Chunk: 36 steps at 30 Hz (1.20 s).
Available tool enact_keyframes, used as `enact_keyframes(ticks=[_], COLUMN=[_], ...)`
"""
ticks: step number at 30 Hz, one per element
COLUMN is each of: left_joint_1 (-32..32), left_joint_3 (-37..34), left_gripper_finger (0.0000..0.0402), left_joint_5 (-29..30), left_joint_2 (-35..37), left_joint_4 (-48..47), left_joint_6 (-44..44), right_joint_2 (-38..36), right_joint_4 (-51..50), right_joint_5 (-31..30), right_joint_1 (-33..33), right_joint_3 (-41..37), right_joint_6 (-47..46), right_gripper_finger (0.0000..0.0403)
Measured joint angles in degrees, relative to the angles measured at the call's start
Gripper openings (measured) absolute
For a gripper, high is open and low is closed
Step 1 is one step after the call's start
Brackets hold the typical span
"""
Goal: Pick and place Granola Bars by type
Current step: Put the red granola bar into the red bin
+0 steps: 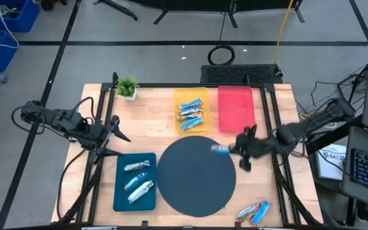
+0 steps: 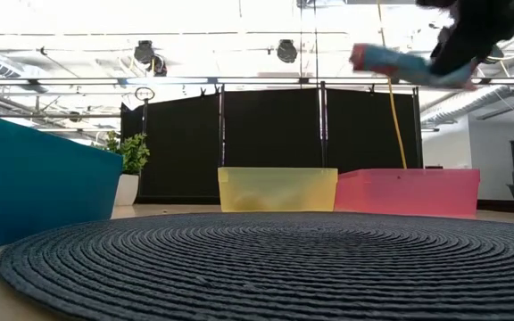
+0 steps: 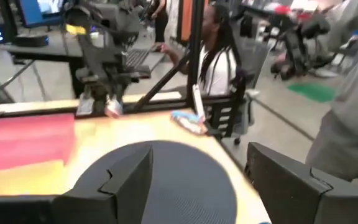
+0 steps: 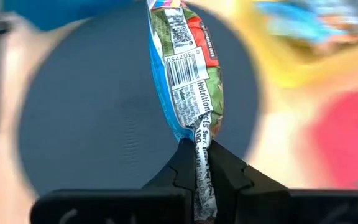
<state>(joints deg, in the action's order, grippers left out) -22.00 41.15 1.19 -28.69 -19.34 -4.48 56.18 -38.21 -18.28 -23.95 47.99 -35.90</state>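
My right gripper hovers over the far right part of the round dark mat, shut on a blue granola bar. The low view shows that bar high above the mat. Several blue bars lie in the yellow tray. Three silvery bars lie in the teal tray. Two more bars rest flat on the table by its near right corner. My left gripper waits open above the table's left side, beside the teal tray. My right gripper pinches the bar's crimped end seam between its two fingers. The fingers come slanting down from the table's right. The bar is lifted clear and sticks out from the fingertips toward the table's left, its barcode side facing the wrist camera.
The red tray sits beside the yellow one at the far edge, with nothing showing in it. A small potted plant stands at the far left corner. A person sits beyond the table's right side. Bare wood lies right of the mat.
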Motion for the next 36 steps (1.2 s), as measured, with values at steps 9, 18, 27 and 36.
enact_keyframes(ticks=[9, 18, 27, 36], left_joint_1=[0.00, 0.00, 0.00, 0.00], left_joint_3=[-0.02, -0.98, -5.85, -13.29], left_gripper_finger=[0.0259, 0.0266, 0.0255, 0.0266], left_joint_5=[-1.25, -8.21, -8.60, -3.65], left_joint_2=[2.22, 4.72, 16.97, 24.15], left_joint_4=[-3.69, -4.07, -5.82, -4.62], left_joint_6=[4.32, 8.65, 3.17, 2.44], right_joint_2=[-2.00, -0.19, -0.22, -0.22], right_joint_4=[-4.03, -4.33, 1.77, 7.00], right_joint_5=[-1.19, 1.06, 6.59, 13.62], right_joint_1=[21.77, 38.52, 45.83, 49.55], right_joint_3=[-0.02, -4.14, -12.74, -18.90], right_joint_6=[8.95, 17.84, 19.64, 20.79], right_gripper_finger=[0.0012, 0.0011, 0.0010, 0.0042])
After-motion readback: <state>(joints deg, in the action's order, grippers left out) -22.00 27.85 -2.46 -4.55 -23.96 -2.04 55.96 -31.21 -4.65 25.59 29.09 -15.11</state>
